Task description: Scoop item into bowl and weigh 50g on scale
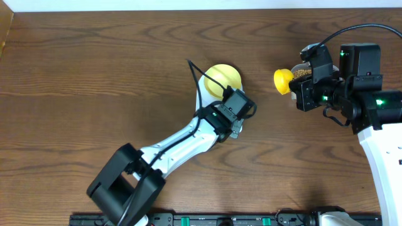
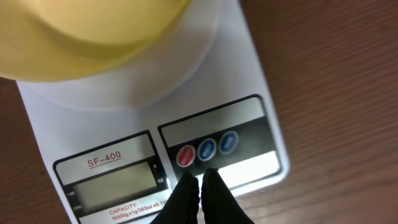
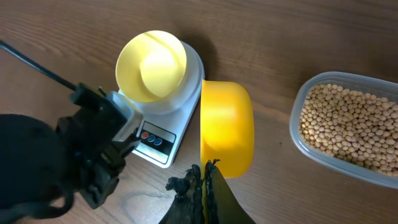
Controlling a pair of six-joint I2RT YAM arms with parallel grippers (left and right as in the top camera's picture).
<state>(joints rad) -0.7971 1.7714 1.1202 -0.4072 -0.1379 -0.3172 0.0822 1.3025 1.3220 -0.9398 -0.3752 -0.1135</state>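
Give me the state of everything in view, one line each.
scale: display blank.
bowl: empty, on the scale's platform.
clear tub: open, well filled.
beans: in the clear tub, none in the bowl.
scoop: held above the table, no beans visible on it.
left gripper: shut, tips at the red button.
right gripper: shut on the scoop.

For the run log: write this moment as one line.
left fingers shut, tips at scale buttons | right fingers shut on scoop | bowl empty on scale | beans in tub
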